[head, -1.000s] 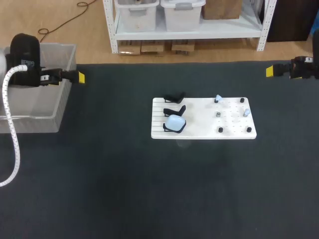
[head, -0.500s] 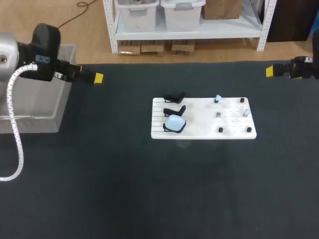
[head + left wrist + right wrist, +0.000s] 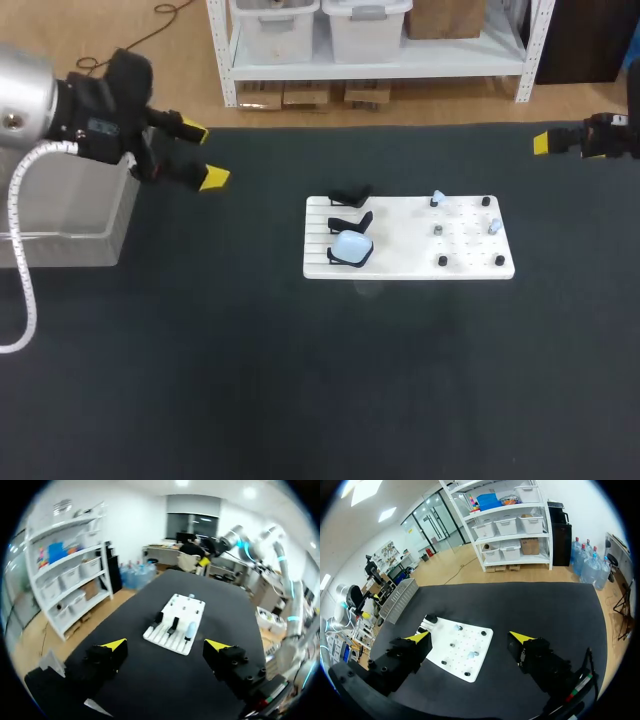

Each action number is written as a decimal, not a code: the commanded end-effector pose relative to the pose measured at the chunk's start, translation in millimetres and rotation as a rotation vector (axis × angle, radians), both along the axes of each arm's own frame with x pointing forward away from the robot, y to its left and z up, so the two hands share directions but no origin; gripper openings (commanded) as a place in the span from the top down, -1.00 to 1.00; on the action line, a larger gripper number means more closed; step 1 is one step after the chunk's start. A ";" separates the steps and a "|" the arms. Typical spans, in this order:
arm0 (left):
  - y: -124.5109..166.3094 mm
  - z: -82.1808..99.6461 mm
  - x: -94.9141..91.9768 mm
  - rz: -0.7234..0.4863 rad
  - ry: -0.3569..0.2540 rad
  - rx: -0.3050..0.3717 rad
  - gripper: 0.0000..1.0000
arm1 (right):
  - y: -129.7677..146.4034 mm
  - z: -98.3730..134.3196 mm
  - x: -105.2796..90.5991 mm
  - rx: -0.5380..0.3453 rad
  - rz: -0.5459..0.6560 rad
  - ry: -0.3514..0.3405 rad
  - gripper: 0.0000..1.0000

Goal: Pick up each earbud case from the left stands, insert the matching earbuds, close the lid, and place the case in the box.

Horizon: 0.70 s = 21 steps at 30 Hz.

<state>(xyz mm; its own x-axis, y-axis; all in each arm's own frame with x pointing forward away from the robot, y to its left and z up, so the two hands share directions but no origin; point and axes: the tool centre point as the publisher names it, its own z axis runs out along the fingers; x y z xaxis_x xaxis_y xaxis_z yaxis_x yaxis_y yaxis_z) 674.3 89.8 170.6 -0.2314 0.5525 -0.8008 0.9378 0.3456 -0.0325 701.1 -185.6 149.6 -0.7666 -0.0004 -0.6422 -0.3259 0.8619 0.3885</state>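
Note:
A white board [image 3: 455,255] lies mid-table with black stands on its left part. A pale blue earbud case [image 3: 351,245] rests on the nearest stand; the other two stands [image 3: 350,195] hold nothing. Small pale blue earbuds [image 3: 437,199] [image 3: 494,226] sit on pegs on the board's right part. My left gripper [image 3: 203,155] hangs open by the box [image 3: 60,215], well left of the board. In the left wrist view, the case [image 3: 190,629] lies far ahead of the open left gripper [image 3: 165,647]. My right gripper [image 3: 541,143] is open at the table's far right edge; its wrist view shows the board [image 3: 457,650] far ahead of it.
The translucent box stands at the table's left edge, partly under my left arm. Dark tabletop [image 3: 320,380] surrounds the board on all sides. Several black pegs [image 3: 442,261] stand on the board's right part.
My left arm has swung from over the box to the right, towards the board, and its gripper has turned and risen a little. The right arm has kept still.

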 end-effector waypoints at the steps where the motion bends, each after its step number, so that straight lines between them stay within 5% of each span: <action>1: -4.5 -4.6 9.0 -0.179 0.018 -0.012 -1.00 | -0.2 0.3 -0.3 -0.001 -0.001 0.000 -1.00; 21: -43.4 -53.1 7.0 -0.293 -0.041 -0.011 -1.00 | -0.2 0.3 -0.3 -0.001 -0.001 0.000 -1.00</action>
<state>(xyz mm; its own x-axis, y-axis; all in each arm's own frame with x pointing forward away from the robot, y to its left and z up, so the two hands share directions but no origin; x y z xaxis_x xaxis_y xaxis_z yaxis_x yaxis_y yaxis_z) 678.8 52.9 126.6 -0.0417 0.5929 -0.8042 0.9982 0.0602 -0.0074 701.1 -185.8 149.5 -0.7666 -0.0002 -0.6422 -0.3258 0.8619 0.3885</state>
